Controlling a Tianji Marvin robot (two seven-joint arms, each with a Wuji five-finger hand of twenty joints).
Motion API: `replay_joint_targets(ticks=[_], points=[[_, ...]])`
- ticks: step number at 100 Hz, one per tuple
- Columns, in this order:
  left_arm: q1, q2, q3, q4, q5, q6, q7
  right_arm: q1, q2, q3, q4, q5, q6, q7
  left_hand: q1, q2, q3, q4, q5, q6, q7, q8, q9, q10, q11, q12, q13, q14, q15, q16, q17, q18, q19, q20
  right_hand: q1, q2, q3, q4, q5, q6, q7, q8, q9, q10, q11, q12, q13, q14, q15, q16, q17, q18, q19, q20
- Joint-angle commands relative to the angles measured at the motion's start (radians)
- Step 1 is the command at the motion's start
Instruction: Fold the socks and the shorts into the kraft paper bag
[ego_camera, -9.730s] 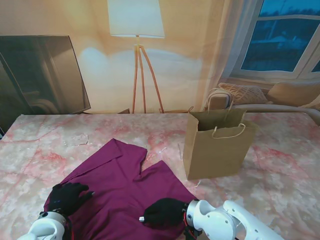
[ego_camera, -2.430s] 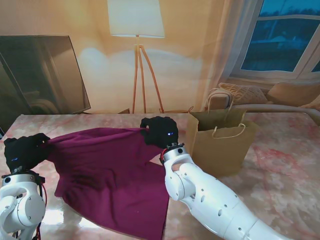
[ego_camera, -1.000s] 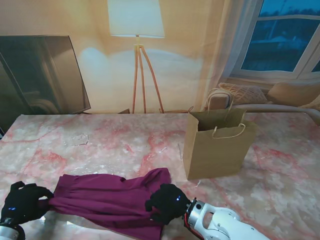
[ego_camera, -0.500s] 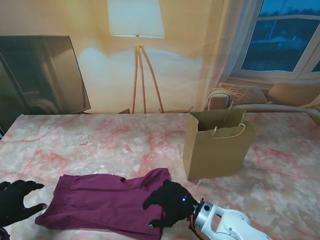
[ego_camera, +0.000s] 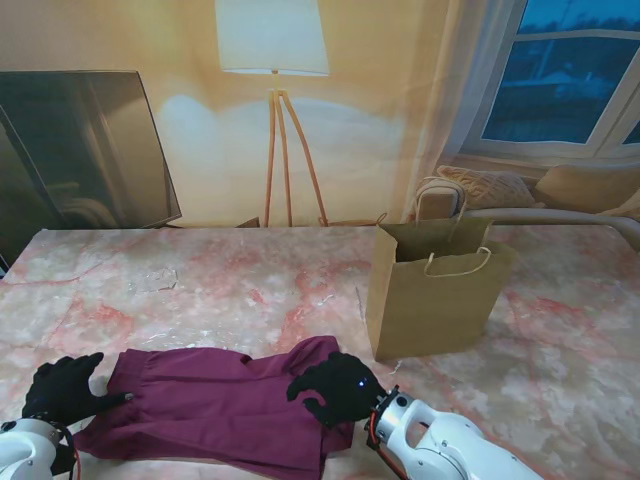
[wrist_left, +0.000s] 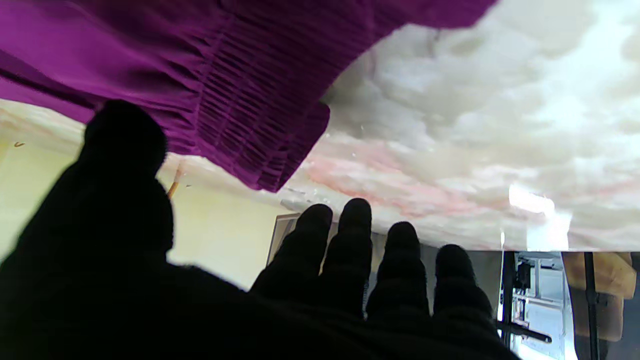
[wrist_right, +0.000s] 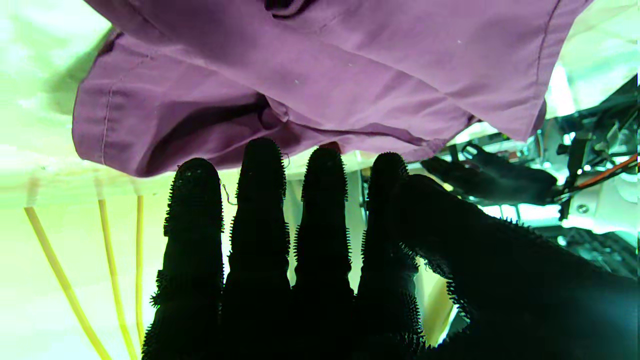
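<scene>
— Where do things stand?
— Your shorts (ego_camera: 215, 405) lie folded in a band on the table's (ego_camera: 560, 340) near edge, left of the kraft paper bag (ego_camera: 432, 290). Both the left hand (ego_camera: 68, 388) and right hand (ego_camera: 335, 386) hover with fingers spread, holding nothing.
— The risk?
— If you grab one layer only, the fold probably opens; dragging could pull cloth off the edge.

You see the right hand (wrist_right: 350, 280) with 4 black fingers (wrist_right: 192, 240) held straight side by side, empty, their tips just short of the rumpled purple shorts (wrist_right: 310, 85).
</scene>
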Motion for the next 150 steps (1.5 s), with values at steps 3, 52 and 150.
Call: replay_joint_targets(ticks=[3, 52, 150], points=[[-0.032, 0.004, 0.029, 0.035, 0.007, 0.018, -0.001, 0.013, -0.008, -0.020, 0.021, -0.004, 0.009, 0.007, 0.017, 0.002, -0.039, 0.071, 0.029, -0.025, 0.037, 0.037, -0.055, 0.004, -0.026, 0.017, -0.043, 0.012, -0.021, 0.015, -0.008, -0.002, -0.035, 0.047, -0.027, 0.023, 0.010, -0.022, -0.023, -0.018, 0.019, -0.010, -0.013, -0.006, -0.012, -0.013, -0.010, -0.022, -0.017, -0.021, -0.022, -0.014, 0.003, -0.024], [-0.104, -0.015, 0.115, 0.133, -0.044, 0.008, 0.146, 0.092, -0.017, -0.100, 0.096, 0.058, 0.027, 0.046, 0.249, -0.120, 0.332, 0.025, 0.286, -0.561, 0.983, 0.845, 0.373, -0.116, 0.064, -0.020, 0.358, -0.064, 0.132, 0.036, 0.051, -0.045, 0.416, 0.080, -0.011, 0.021, -0.010, -0.039, -0.018, -0.027, 0.035, -0.011, -0.018, -0.009, -0.023, -0.018, -0.029, -0.040, -0.038, -0.034, -0.053, -0.027, -0.019, -0.020], [0.026, -0.061, -0.058, -0.228, -0.198, 0.083, 0.166, 0.369, -0.110, -0.415, 0.249, 0.316, 0.153, 0.156, 0.167, -0.190, 0.662, 0.100, 0.312, -0.487, 1.098, 1.061, 0.884, -0.157, 0.526, 0.502, 1.016, 0.007, 0.861, 0.313, 0.749, 0.128, 1.366, 0.056, -0.008, 0.098, -0.080, -0.060, -0.029, -0.006, 0.052, -0.047, -0.042, -0.012, -0.086, -0.043, -0.107, -0.071, -0.089, -0.112, -0.141, -0.100, -0.132, -0.092]])
